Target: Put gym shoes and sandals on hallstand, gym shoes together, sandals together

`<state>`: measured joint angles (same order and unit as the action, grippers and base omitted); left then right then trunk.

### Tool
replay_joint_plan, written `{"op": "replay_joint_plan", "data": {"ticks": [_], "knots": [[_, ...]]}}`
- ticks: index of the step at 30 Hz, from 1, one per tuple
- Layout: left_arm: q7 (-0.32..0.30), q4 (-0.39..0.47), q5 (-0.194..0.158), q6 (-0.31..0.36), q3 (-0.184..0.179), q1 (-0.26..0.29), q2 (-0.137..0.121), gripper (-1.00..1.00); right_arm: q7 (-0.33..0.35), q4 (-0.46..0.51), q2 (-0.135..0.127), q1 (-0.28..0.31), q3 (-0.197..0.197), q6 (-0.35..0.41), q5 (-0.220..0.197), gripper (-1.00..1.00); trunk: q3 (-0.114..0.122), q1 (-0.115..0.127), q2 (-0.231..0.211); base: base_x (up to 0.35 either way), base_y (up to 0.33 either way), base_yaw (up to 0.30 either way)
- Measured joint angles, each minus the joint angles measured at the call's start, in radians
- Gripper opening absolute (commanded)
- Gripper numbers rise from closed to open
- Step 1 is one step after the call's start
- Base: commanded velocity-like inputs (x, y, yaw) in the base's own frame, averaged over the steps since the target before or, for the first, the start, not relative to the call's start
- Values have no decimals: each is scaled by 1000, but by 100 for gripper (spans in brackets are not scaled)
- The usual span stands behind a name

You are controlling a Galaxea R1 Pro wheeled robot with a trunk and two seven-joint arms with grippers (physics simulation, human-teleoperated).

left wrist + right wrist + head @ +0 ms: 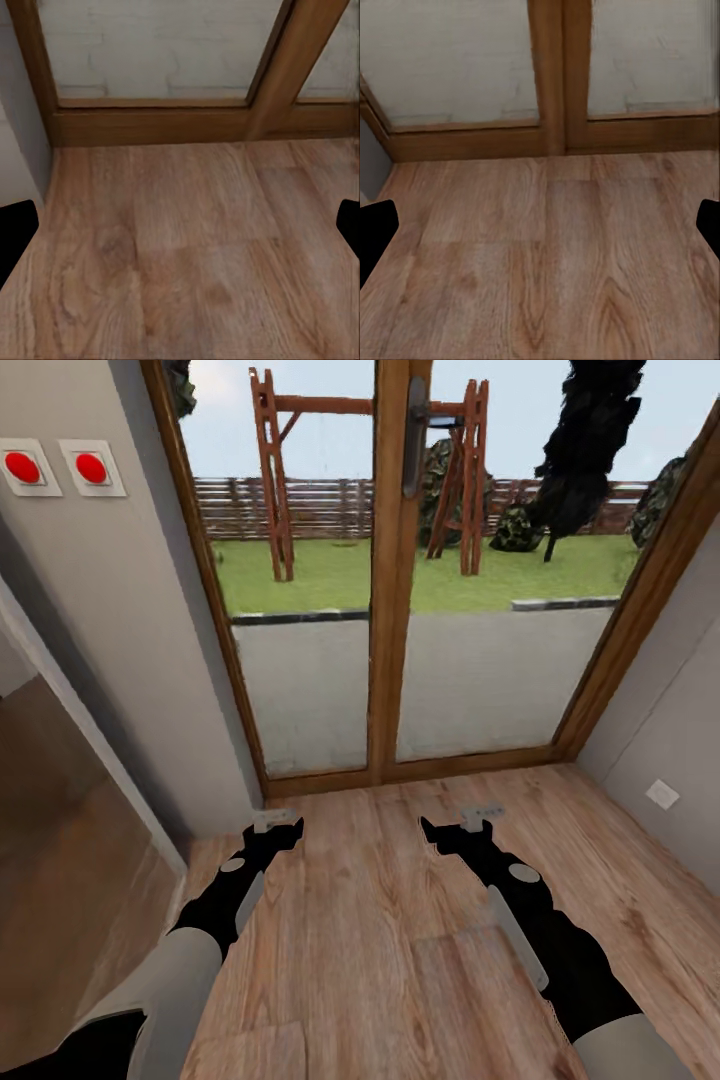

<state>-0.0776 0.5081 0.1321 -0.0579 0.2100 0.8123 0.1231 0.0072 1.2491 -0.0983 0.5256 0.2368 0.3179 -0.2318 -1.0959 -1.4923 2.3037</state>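
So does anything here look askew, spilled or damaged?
Nothing stands out. The wood floor is unmarked, the glass door sits straight in its frame, and both claws, left and right, hang open above the floor holding nothing.

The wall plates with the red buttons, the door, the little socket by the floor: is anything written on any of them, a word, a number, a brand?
There is no readable text in these pictures.
The two red buttons sit on plain white plates, no lettering.
The door handle bears no brand mark that can be made out.
The white wall socket is blank, and too small to show fine print.
The wood floor shows grain only.
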Motion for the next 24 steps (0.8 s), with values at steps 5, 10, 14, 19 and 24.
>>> {"op": "replay_joint_plan", "data": {"ticks": [5,10,14,19,24], "knots": [[0,1,0,0,0,0,0,100,0,0,0,0,0,0,0,100,0,0,0,274,-144,-276],[0,1,0,0,1,-1,0,100,0,0,0,0,0,0,0,100,0,0,0,275,-148,-276],[0,0,0,0,1,-1,-1,100,0,0,-1,0,0,0,0,100,0,0,0,316,-61,-276],[0,0,0,-3,-2,-3,-6,100,0,0,-1,0,0,0,0,100,0,0,0,303,-14,-276],[0,0,0,-10,-4,-4,-9,100,0,0,-1,0,0,0,-1,100,0,0,0,192,-2,-276]]}}
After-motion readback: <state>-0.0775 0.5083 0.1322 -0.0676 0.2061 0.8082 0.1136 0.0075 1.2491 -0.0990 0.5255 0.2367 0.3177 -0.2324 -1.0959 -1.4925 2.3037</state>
